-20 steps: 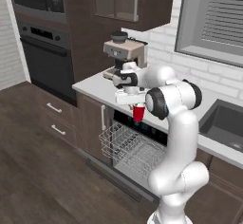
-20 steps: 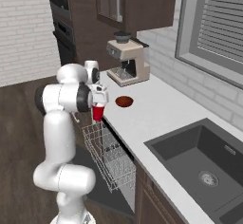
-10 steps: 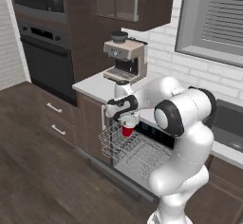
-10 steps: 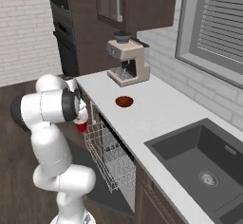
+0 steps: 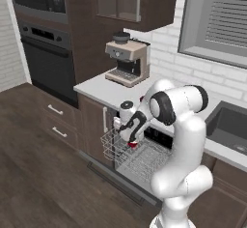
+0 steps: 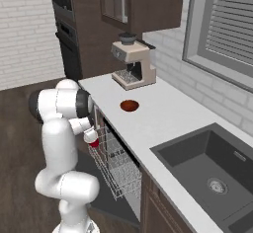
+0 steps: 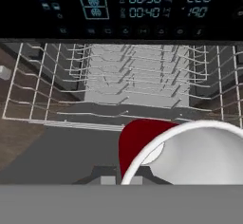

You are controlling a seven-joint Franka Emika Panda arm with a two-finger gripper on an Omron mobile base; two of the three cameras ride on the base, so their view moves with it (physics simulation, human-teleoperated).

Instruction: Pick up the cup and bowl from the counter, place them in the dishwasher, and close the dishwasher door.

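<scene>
Gripper: the gripper (image 5: 131, 139) is clamped on the cup, lowered in front of the counter edge and over the pulled-out rack.
Cup: the cup (image 5: 132, 144) is seen as a small red shape at the gripper's end, just above the rack's near left part; in the right base view the cup (image 6: 93, 141) is seen at the rack's upper outer edge; in the hand view the cup (image 7: 142, 144) is tilted, with its red wall and white inside facing the camera.
Contact with rack: whether the cup touches the wires cannot be told.
Bowl: the bowl (image 6: 129, 105) is left on the counter (image 6: 163, 123), in front of the coffee machine (image 6: 132, 65) and well apart from the gripper.
Dishwasher: the dishwasher (image 7: 128, 14) is open; its black control strip with blue digits is seen across the top of the hand view.
Rack: the rack (image 5: 140, 157) is drawn out over the lowered door (image 5: 120, 183); the rack (image 7: 133, 83) is shown as rows of pale tines beyond the cup.
Door: it is lying down near the floor under the rack.
Sink: the sink (image 6: 212, 173) is set into the counter to the right of the dishwasher.
Oven: the oven (image 5: 48, 63) is built into the tall cabinet at the left, well apart from the arm.
</scene>
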